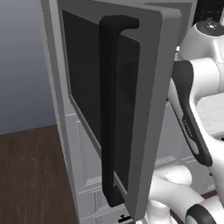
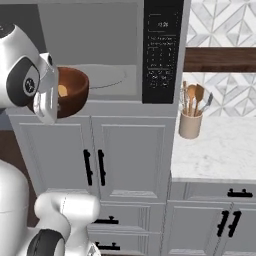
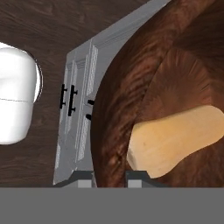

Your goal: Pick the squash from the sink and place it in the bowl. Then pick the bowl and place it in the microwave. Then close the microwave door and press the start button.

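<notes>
**Loaded bowl held at the microwave mouth**

Wide grey glass-paned microwave door [image 1: 109,109] stands open. The gripper [image 3: 109,178] pinches the rim of the deep reddish-brown wooden bowl [image 2: 72,90]; rigid, weighty, smooth. The tan squash [image 3: 175,140] inside could roll.

Wood-grained bowl [image 3: 131,87], smooth matt squash [image 3: 175,140], perhaps glass-paned, matt grey microwave door [image 1: 148,109].
</notes>
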Controlling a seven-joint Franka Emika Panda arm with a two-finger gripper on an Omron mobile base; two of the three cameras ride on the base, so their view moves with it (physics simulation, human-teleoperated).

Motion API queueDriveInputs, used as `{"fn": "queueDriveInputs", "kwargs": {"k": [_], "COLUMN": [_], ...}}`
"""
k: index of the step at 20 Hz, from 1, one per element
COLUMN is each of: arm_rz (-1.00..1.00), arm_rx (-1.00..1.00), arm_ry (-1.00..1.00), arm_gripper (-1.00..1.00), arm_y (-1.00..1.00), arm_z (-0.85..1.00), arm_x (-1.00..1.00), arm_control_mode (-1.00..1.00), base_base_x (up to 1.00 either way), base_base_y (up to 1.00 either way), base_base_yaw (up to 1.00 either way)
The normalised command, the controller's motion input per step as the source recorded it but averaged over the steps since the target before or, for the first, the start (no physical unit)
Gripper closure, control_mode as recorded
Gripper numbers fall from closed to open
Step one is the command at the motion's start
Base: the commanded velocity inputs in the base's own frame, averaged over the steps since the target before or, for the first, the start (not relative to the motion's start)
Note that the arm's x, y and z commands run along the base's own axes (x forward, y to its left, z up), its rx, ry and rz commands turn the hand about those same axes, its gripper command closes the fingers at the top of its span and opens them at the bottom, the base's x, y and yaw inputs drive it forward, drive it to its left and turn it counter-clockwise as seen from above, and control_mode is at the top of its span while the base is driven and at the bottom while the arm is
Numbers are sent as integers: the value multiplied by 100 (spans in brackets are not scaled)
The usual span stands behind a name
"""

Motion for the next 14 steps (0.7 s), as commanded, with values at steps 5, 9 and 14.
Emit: {"fn": "queueDriveInputs", "kwargs": {"k": [5,9,14], "arm_rz": [0,0,0], "arm_rx": [0,0,0], "arm_ry": [0,0,0], "arm_gripper": [100,100,100], "arm_y": [0,0,0], "arm_z": [0,0,0], "arm_x": [0,0,0], "arm_control_mode": [100,100,100], "base_base_x": [2,5,25], "base_base_y": [-6,-1,-2], "base_base_yaw": [1,0,0]}}
